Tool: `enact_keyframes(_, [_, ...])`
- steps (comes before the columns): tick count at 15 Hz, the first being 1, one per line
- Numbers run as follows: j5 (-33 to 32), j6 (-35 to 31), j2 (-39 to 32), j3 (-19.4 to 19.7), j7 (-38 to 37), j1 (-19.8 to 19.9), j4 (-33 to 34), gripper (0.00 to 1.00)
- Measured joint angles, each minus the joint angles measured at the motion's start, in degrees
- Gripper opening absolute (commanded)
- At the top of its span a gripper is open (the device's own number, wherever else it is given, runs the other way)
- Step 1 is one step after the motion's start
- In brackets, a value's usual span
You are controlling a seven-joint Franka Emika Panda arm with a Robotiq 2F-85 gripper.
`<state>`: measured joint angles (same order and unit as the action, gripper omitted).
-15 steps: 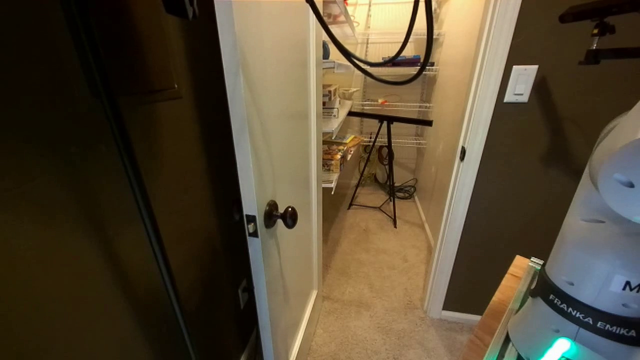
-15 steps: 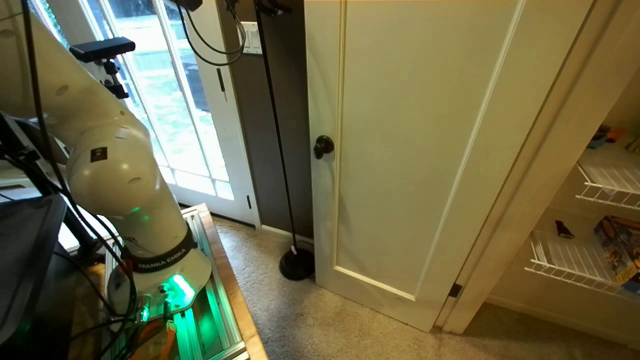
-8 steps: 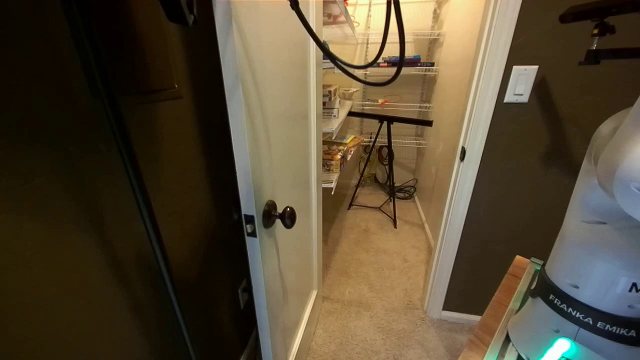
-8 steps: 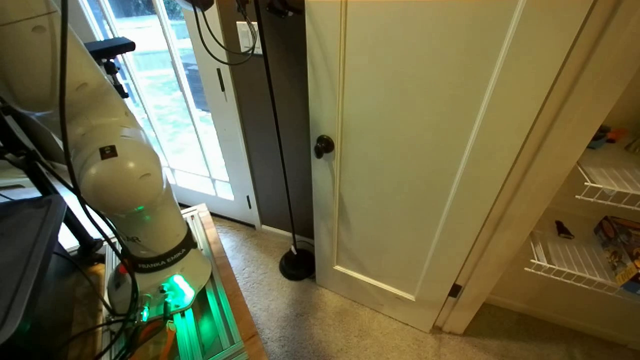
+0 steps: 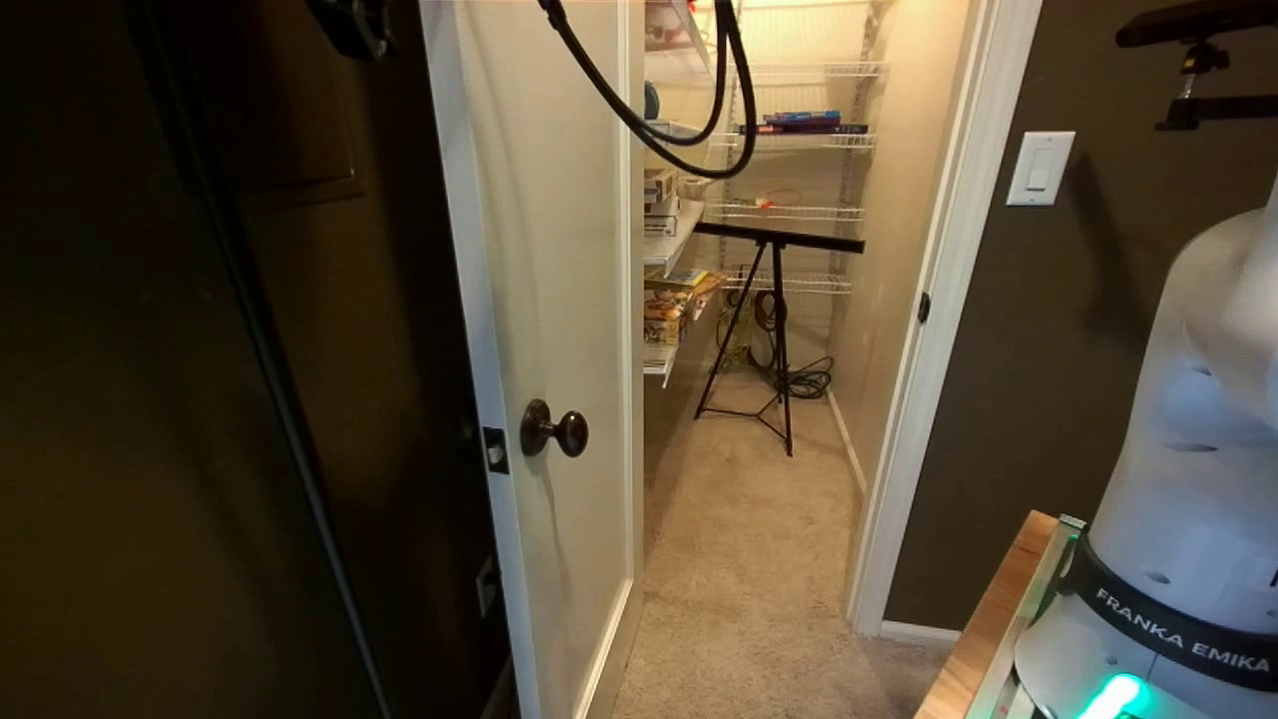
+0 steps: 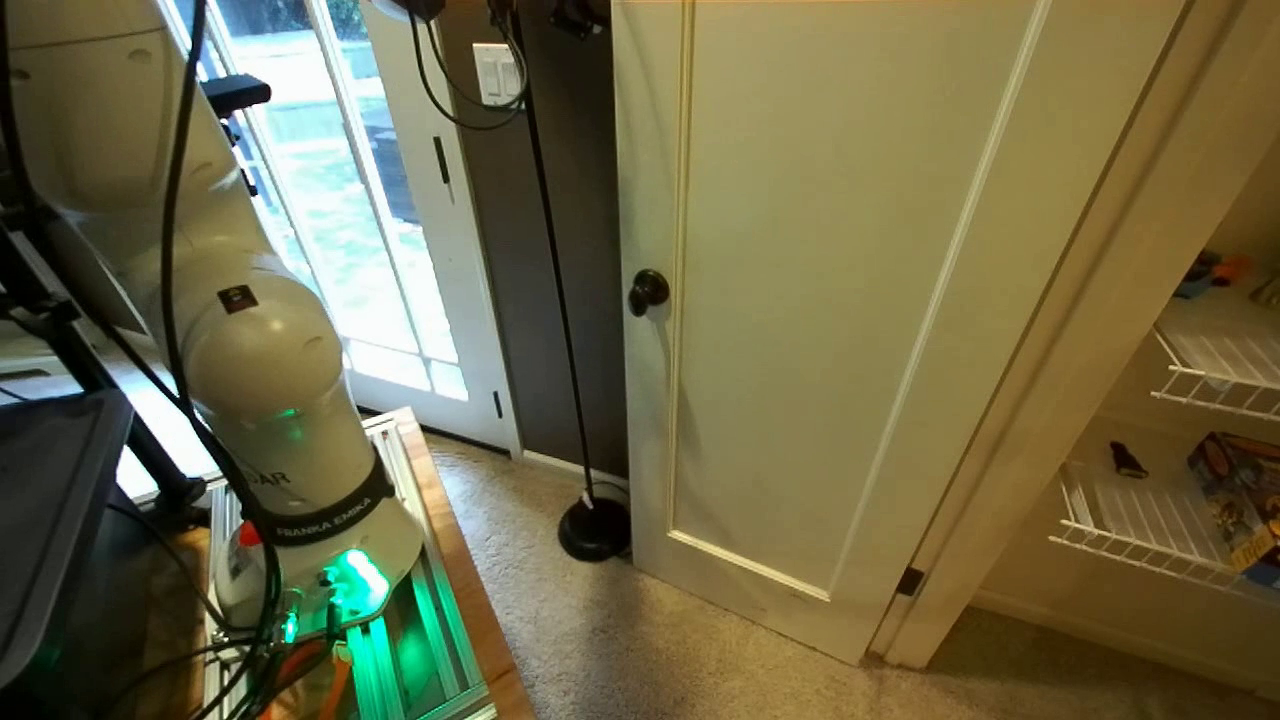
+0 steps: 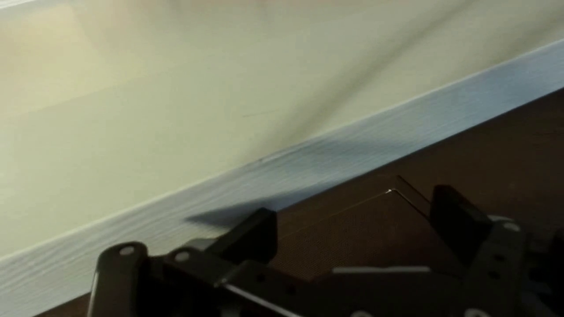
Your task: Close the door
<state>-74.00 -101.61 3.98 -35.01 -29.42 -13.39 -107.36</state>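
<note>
The white door (image 5: 569, 250) stands open, its free edge facing the camera in an exterior view; it also shows in an exterior view (image 6: 820, 300). Its dark round knob (image 5: 570, 433) shows in both exterior views (image 6: 649, 292). My gripper shows only partly at the top, in an exterior view (image 5: 349, 25) and as dark tips near the door's edge (image 6: 578, 18). In the wrist view the gripper (image 7: 354, 204) is open with nothing between its fingers. Its left finger overlaps the door's pale edge (image 7: 335, 149) and a shadow falls there; I cannot tell whether they touch.
A dark brown panel (image 5: 150, 399) lies beside the door. A black pole with a round base (image 6: 595, 527) stands near the door's free edge. A black tripod (image 5: 779, 330) and shelves (image 5: 789, 210) are inside the closet. The arm's cable loop (image 5: 739, 160) hangs before the doorway.
The arm has leaned toward the door, and its cable loop has swung left in an exterior view. The gripper has moved slightly sideways. The door's free edge and knob have shifted slightly left there.
</note>
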Motion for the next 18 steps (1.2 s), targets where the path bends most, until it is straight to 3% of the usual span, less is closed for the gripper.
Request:
enact_keyframes(9, [-2.27, 3.62, -2.28, 5.72, -0.12, -6.18, 1.21, 1.0])
enact_keyframes(18, [-1.72, 10.17, -0.24, 7.28, 0.2, -8.75, -1.76, 1.0])
